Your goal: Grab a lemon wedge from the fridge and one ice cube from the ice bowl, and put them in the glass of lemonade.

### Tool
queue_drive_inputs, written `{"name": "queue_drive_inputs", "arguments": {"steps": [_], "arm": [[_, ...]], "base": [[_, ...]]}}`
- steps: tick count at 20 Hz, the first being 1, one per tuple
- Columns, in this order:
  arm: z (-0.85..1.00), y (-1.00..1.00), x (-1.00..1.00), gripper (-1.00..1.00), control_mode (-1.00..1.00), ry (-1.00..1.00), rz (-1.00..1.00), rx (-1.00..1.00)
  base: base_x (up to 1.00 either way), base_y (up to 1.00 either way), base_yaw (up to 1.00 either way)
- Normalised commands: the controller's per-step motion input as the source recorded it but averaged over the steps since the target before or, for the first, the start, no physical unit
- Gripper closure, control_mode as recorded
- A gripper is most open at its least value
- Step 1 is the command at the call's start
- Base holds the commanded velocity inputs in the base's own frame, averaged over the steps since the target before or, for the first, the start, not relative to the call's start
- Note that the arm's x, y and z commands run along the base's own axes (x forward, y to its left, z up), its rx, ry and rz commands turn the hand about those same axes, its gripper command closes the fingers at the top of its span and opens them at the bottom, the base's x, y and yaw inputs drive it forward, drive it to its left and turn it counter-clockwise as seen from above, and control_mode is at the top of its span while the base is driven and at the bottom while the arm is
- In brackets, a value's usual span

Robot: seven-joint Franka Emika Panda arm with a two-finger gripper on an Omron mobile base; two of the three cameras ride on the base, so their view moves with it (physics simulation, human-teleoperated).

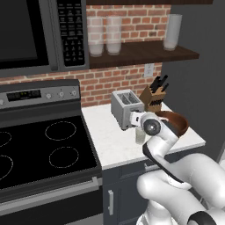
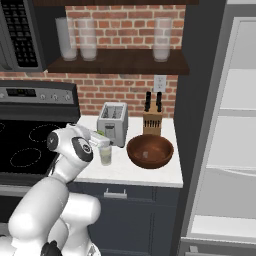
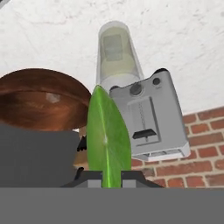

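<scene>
In the left base view the white arm reaches from 5 o'clock over the white speckled desk (image 1: 112, 143), its wrist covering most of the small clear glass of pale lemonade (image 1: 140, 136), which stands just in front of the silver two-slot toaster (image 1: 124, 107); the wide reddish-brown wooden ice bowl (image 1: 178, 121) peeks out at 3 o'clock of the wrist, with the wooden knife block (image 1: 154, 99) behind it near the brick wall. The hand seems brought here so the wedge can go down into the glass. In the right base view the tool (image 2: 101, 137) sits just above the glass rim at 9 o'clock of the bowl, a speck of green showing at its tip; the desk edge runs close in front of the glass, while the light-grey fridge (image 2: 200, 125) stands open at 3 o'clock with its white shelves showing, well apart from the hand. Room is tight behind, where the toaster stands a short way from the glass, and freer toward the stove at 9 o'clock. In the hand view the tool is clamped on the lime-green lemon wedge (image 3: 108, 140), held edge-on between the fingertips, with the glass mouth at 12 o'clock beyond it; the wedge looks not yet quite over the opening.
</scene>
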Motion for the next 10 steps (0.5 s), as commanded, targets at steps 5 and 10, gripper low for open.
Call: {"name": "queue_drive_inputs", "arguments": {"steps": [5,10], "arm": [[0.00,0.02,0.00,1.00,-1.00,0.12,0.00,0.00],[0.00,0.00,-0.07,1.00,-1.00,0.12,0.00,0.02]], "base": [[0.00,0.00,0.00],[0.00,0.00,0.00]]}}
